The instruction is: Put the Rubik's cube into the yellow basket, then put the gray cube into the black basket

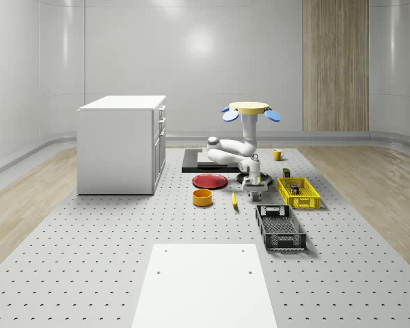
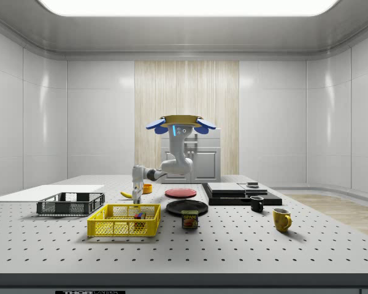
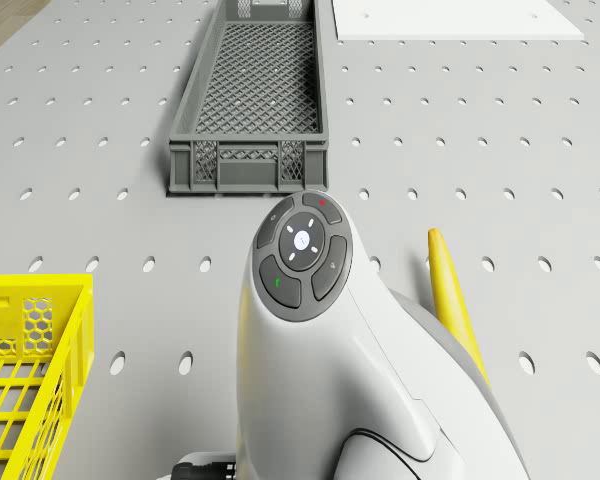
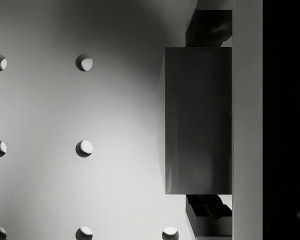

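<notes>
Side view: Rubik's cube (image 2: pixel 138 215) inside yellow basket (image 2: pixel 124 228).

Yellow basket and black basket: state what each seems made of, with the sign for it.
The yellow basket looks like moulded plastic, glossy, uniform in colour, with honeycomb-mesh walls. The black basket also looks like moulded plastic, dark grey and matt, with a fine grid floor and slotted walls. These are renders, so plastic is a guess from the look.

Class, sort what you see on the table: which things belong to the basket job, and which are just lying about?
Job:
- Rubik's cube, already in the yellow basket
- gray cube, between the jaws of the gripper
- black basket

Lying about:
- red plate
- orange bowl
- banana
- Spam can
- two mugs
- white cabinet
</notes>
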Tool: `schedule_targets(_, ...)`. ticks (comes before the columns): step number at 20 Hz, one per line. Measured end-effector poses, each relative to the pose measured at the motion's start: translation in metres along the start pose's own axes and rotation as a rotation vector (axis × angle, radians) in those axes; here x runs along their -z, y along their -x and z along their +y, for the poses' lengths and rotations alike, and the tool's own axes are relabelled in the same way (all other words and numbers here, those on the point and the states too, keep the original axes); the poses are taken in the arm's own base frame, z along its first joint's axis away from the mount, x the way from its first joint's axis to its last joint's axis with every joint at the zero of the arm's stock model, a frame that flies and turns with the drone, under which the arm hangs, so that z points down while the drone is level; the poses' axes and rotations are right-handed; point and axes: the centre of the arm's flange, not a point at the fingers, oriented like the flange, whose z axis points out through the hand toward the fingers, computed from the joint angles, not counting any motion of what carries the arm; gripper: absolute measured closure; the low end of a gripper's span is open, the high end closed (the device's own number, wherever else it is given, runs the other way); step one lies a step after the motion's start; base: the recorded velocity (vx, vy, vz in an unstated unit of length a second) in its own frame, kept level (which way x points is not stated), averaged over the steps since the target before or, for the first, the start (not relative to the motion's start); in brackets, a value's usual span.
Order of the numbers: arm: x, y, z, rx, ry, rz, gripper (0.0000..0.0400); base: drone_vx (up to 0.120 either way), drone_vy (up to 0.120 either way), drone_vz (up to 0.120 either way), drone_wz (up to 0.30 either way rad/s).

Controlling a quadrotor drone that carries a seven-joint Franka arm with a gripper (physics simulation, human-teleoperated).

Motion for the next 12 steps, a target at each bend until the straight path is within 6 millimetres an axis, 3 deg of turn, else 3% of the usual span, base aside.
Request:
schedule_targets(3, -0.0018, -0.0042, -0.0033, 0.0, 0.0, 0.0, 0.0, 0.0, 0.0, 0.0, 0.0)
schedule_targets(7, -0.003, -0.007, -0.0056, 0.0, 0.0, 0.0, 0.0085, 0.0, 0.0, 0.0, 0.0)
schedule_targets(12, -0.0035, -0.0083, -0.0067, 0.0, 0.0, 0.0, 0.0131, 0.0, 0.0, 0.0, 0.0)
